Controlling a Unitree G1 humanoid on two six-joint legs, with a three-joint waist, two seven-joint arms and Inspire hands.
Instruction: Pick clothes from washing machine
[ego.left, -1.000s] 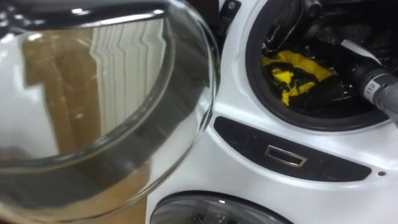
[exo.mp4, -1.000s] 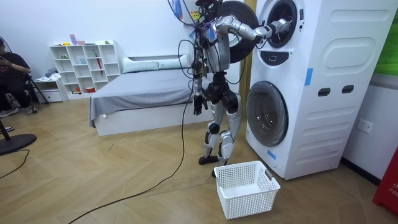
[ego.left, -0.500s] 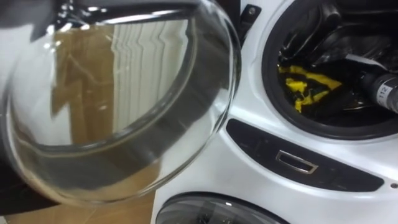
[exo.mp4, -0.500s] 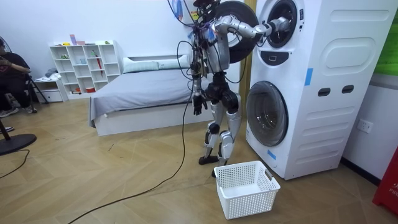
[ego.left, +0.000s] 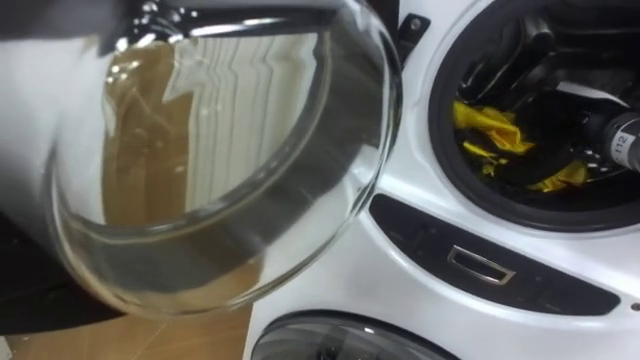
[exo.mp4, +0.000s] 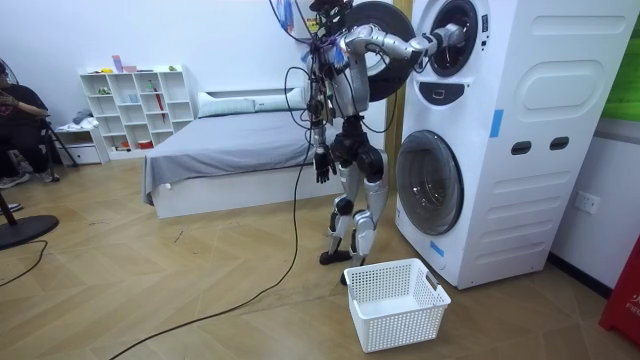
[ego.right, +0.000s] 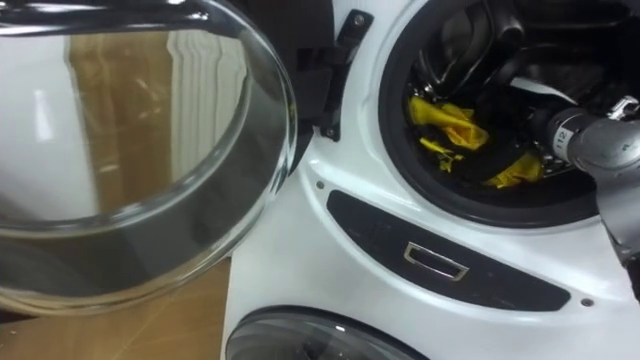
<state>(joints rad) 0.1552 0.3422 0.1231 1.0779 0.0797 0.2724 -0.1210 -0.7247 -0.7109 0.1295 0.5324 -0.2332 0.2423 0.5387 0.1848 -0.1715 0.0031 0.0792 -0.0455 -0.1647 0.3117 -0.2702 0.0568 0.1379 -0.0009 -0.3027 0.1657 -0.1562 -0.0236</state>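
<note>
The right hand (exo.mp4: 446, 40) is inside the dark round drum (ego.right: 450, 40) of the white washing machine (ego.right: 300, 260), near the crumpled yellow-and-black garment (ego.right: 445, 118). Its grip cannot be determined. The left hand (exo.mp4: 321, 165) hangs below the drum, open and empty.

Both eye views look from close up at the upper drum opening (ego.left: 520, 208) of the tall white stacked washing machine (exo.mp4: 500, 150), its open round glass door (ego.right: 130, 150) at left. Room view stands well back, facing the machine's front corner; all share that opening.
</note>
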